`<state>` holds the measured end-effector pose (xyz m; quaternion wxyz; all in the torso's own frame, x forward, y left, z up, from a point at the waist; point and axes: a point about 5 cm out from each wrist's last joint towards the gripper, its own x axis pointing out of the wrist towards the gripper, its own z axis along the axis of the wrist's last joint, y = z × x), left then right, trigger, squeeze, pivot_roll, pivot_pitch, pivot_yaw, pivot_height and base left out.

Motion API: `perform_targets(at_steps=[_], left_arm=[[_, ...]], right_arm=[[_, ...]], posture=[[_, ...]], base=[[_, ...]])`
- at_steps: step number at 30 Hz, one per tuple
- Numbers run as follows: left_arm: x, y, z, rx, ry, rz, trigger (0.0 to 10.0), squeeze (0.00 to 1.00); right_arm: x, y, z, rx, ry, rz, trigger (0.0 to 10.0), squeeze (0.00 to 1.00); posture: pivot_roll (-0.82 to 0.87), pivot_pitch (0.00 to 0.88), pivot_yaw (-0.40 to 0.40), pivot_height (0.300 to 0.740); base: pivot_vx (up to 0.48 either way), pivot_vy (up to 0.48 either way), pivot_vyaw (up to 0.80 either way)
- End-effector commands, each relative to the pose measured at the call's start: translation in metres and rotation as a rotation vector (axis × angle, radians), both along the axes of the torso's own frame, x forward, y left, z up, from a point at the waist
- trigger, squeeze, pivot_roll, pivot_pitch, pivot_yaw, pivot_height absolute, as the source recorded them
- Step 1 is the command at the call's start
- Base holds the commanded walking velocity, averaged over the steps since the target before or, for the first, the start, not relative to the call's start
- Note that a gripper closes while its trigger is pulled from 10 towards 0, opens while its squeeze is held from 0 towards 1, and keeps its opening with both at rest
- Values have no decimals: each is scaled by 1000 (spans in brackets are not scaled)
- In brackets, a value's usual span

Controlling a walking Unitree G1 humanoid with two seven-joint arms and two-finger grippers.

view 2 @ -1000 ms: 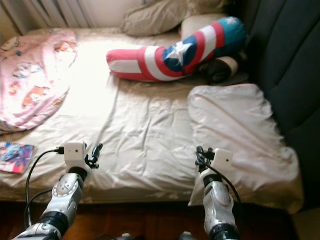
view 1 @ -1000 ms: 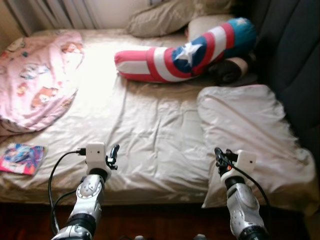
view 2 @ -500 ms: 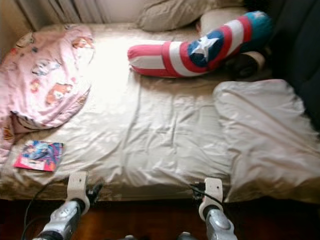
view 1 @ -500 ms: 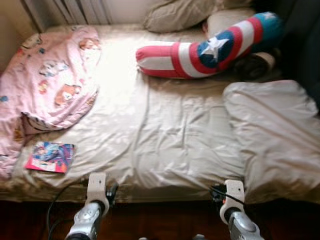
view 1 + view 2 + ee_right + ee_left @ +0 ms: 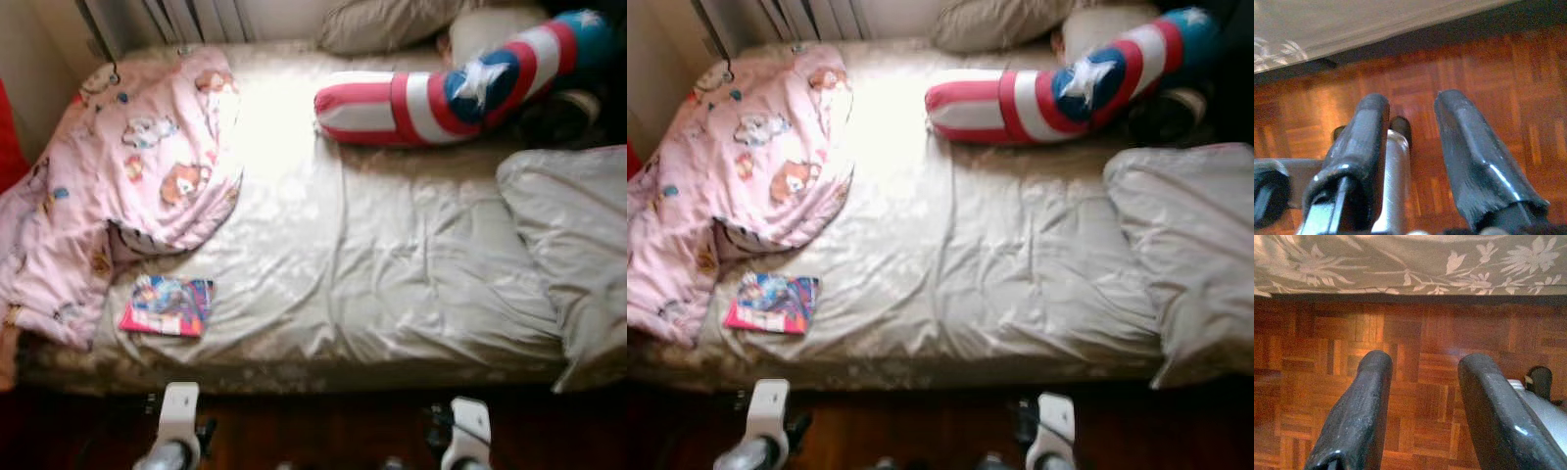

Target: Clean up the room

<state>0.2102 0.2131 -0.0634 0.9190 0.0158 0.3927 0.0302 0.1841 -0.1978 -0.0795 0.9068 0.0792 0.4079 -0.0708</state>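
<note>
bed: wrinkled beige satin bed sheet (image 5: 392, 255), centre, spans 9 to 3 o'clock | skirt: beige floral-print bed skirt (image 5: 1400, 264) along the 6 o'clock edge | floor: red-brown parquet wood floor (image 5: 1415, 342) beneath the skirt, 6 o'clock | curtain: pale pleated curtain (image 5: 196, 18), 11 o'clock | wall: cream wall (image 5: 49, 78), 10 o'clock

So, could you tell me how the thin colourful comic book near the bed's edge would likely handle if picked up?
The thin colourful comic book lies flat on the soft sheet, so it is probably light and floppy. Its cover looks glossy, so it may slip.

Soft motion blur; daylight glare whitens the sheet (image 5: 274, 127), floor (image 5: 1415, 357) shadowed.
</note>
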Motion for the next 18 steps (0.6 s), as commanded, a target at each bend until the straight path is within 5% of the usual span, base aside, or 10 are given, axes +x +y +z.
perform_targets(at_steps=[1, 9, 18], left_arm=[[-14, 12, -6, 10, 52, 32, 10000, 0], [-22, 18, -9, 13, 74, 49, 10000, 0], [-25, 21, -10, 14, 80, 57, 10000, 0]], right_arm=[[-5, 4, -3, 9, 14, 6, 10000, 0], [-3, 4, -3, 12, 17, 7, 10000, 0], [-2, 10, -2, 34, 11, 13, 10000, 0]], posture=[[-37, 212, 29, 740], [-30, 206, 26, 740], [-32, 199, 30, 740]], base=[[0, 480, 744], [0, 480, 793], [0, 480, 0]])
